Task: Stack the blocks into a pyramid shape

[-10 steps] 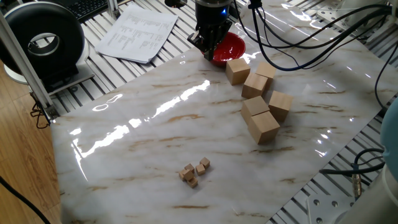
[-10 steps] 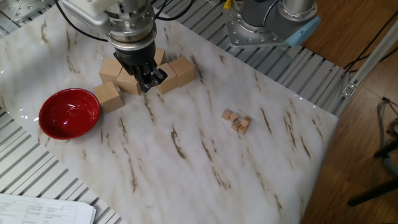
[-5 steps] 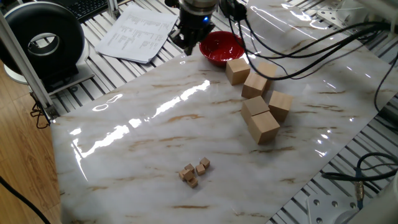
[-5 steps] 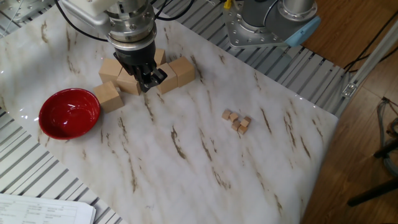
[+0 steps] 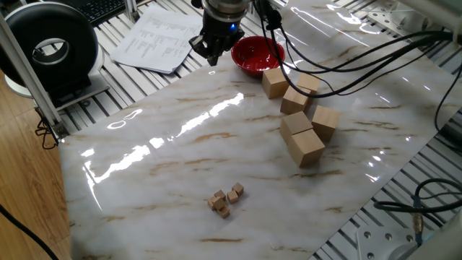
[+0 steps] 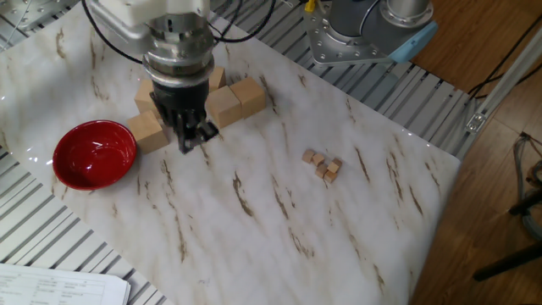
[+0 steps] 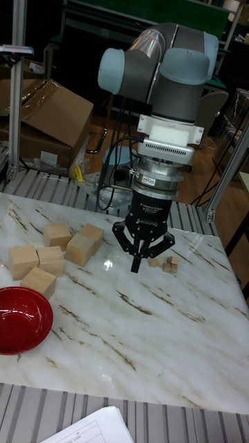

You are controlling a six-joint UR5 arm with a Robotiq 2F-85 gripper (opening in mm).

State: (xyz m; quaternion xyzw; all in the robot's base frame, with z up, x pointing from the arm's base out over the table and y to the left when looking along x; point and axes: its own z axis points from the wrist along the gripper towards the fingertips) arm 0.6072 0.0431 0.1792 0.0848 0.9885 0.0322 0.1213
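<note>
Several tiny tan blocks point(image 5: 226, 198) lie in a loose cluster on the marble tabletop point(image 5: 166, 173), near its front edge. The same blocks point(image 6: 323, 163) lie flat in the other fixed view, with no pyramid shape in sight. In the tall view the blocks point(image 7: 167, 263) peek out just right of the fingertips. My gripper point(image 5: 209, 56) hangs over the table, beside the large blocks and far from the cluster. Its fingers point(image 7: 136, 265) meet at a point with nothing between them. The gripper point(image 6: 188, 141) stands well left of the cubes.
A red bowl point(image 5: 258, 56) sits at the far edge, with several large wooden blocks point(image 5: 302, 115) grouped to its right. Papers point(image 5: 160, 40) and a black round device point(image 5: 50, 47) lie beyond the table's left side. Cables point(image 5: 339, 58) trail over the large blocks.
My gripper has moved a short way, still beside the large blocks. The tiny cubes have not moved.
</note>
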